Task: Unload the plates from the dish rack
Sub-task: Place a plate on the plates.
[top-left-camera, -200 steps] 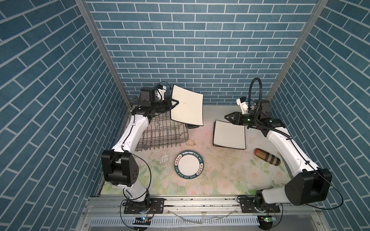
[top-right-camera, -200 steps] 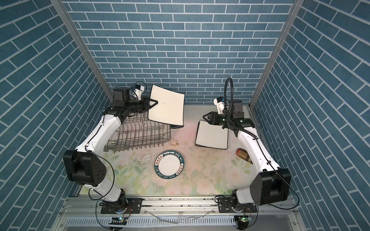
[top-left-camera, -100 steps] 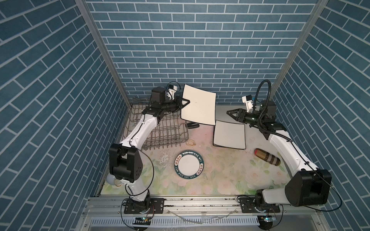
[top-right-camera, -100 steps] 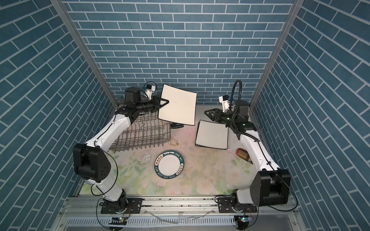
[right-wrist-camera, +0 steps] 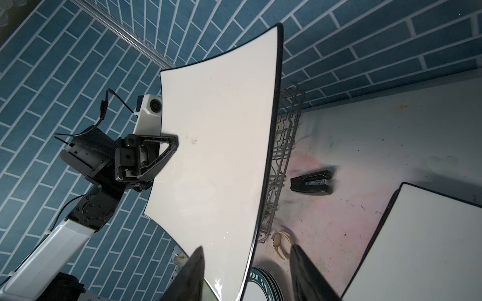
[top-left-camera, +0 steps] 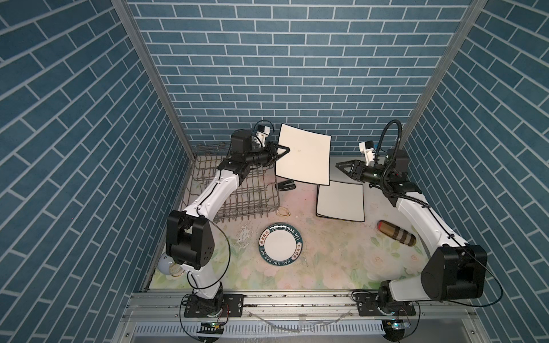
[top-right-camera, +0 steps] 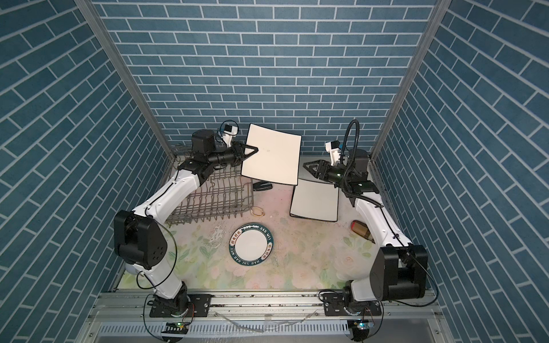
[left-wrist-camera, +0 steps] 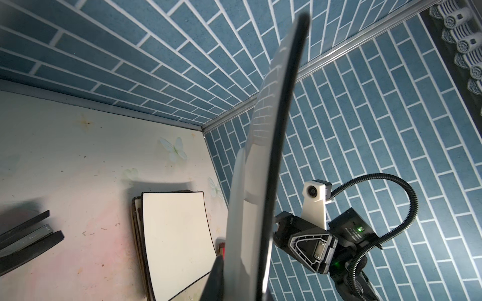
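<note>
Clamped on the left edge of a black-edged cream square plate (top-left-camera: 306,157), the left gripper (top-left-camera: 286,149) holds it aloft and tilted at the upper centre of both top views, clear of the dish rack (top-left-camera: 249,193) and between it and the right arm. From the right wrist camera the same plate (right-wrist-camera: 216,156) fills the middle of the frame, with a black finger (right-wrist-camera: 167,148) lying across its face. The right gripper (top-left-camera: 341,169) sits just right of the plate with its jaws apart and nothing in them, pointed at the plate's free edge, which reads as a handover being set up. Below it, right of centre, a stack of square plates (top-left-camera: 340,202) lies flat on the table; the left wrist view shows further layers (left-wrist-camera: 137,229) under the cream top one. A round teal-rimmed plate (top-left-camera: 280,249) lies at lower centre. No plate shows among the rack's tines in either top view, so the one in the air looks like the last to be set down. A black stapler (top-left-camera: 286,186) lies just beside the rack.
</note>
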Robot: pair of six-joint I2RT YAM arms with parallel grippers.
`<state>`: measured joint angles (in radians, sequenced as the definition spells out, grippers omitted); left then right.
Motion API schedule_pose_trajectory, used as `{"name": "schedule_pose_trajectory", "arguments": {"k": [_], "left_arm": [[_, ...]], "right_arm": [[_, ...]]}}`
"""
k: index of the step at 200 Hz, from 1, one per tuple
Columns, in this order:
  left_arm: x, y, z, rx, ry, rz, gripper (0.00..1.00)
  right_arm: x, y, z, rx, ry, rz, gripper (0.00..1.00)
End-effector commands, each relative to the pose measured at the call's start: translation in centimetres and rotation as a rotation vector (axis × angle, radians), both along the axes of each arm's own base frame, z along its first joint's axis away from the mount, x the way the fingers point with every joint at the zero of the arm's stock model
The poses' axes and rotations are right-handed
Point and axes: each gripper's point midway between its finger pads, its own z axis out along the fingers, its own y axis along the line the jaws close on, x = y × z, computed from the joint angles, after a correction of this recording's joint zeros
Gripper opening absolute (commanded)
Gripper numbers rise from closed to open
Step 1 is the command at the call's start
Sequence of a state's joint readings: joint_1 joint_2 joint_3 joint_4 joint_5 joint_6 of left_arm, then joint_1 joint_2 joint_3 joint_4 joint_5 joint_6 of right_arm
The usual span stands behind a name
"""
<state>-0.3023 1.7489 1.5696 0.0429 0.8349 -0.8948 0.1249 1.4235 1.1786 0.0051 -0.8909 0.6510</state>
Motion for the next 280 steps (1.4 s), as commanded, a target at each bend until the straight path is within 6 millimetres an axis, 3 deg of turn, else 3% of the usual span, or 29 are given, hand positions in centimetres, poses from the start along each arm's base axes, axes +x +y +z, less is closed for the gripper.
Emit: {"name": "schedule_pose_trajectory", "arguments": {"k": [1,93,126,202,280], "left_arm": [[-1.7,-1.4,6.2,-0.097,-0.183,-0.075,0.00],[-2.3,-3.3,7.0,-0.170,-0.167,-0.133,0.00],[-2.7,-4.5,6.1,-0.173,-0.145,-0.159,0.00],[-2.8,-6.1,4.7,-0.194,-0.119,-0.184,0.00],[-2.4,-6.8,2.9,-0.183,-0.085,-0.196,0.00]], "right_arm": [[0.0,0.1,-0.4,0.031,0.011,0.017,0.54],[0.1,0.2,-1.1,0.039,0.027,0.020,0.54],[0.2,0.3,-0.9,0.059,0.023,0.032,0.52],[0.8,0.3,-1.0,0.107,0.028,0.042,0.37],[1.1,-0.1,-0.9,0.146,0.031,0.042,0.10]]}}
